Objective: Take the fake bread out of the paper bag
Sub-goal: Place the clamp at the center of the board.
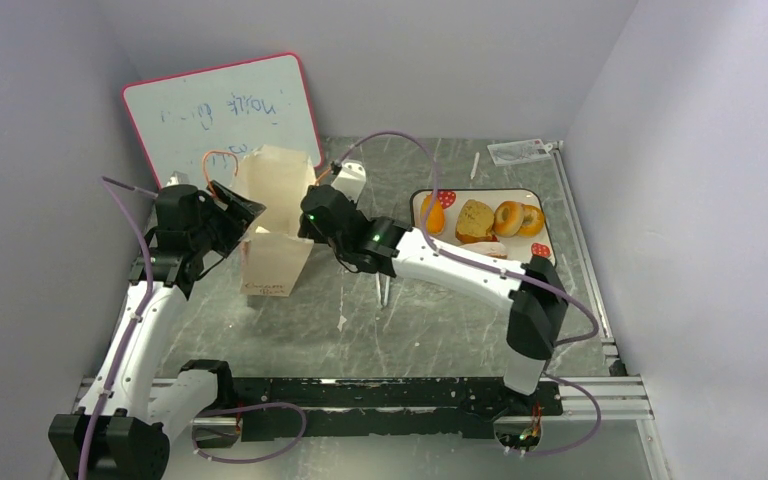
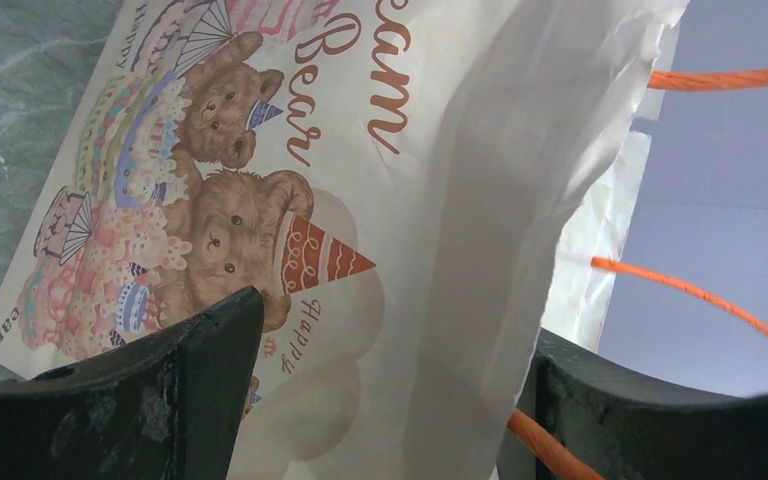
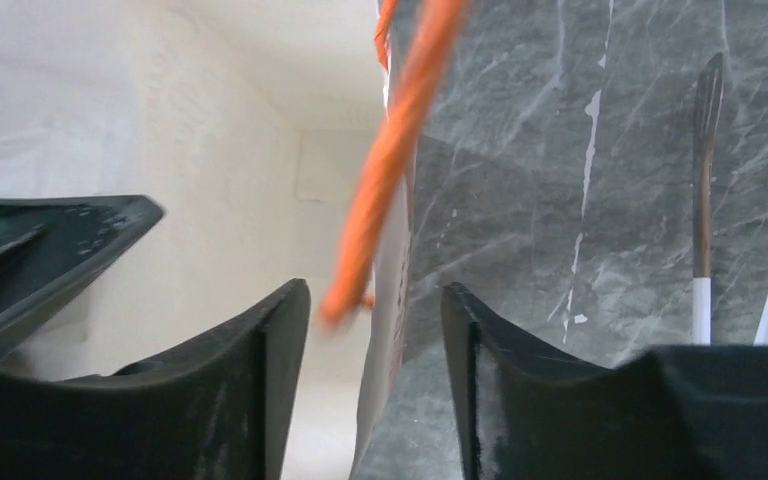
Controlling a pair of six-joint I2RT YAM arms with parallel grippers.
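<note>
Your right gripper (image 3: 372, 295) stands apart astride the paper bag's (image 1: 275, 262) wall, orange handle (image 3: 390, 160) between its jaws; your left gripper (image 2: 400, 320), also apart, straddles the printed side. Bread (image 1: 475, 220) lies on the tray (image 1: 490, 195). Closing now could snag that handle and topple the bag.

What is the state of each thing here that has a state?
Bag: upright, mouth open.
Bread: out of the bag, on the tray.
Left gripper: open, astride one bag wall.
Right gripper: open, astride the opposite wall.
Whiteboard: leaning on the back wall, written on.
</note>
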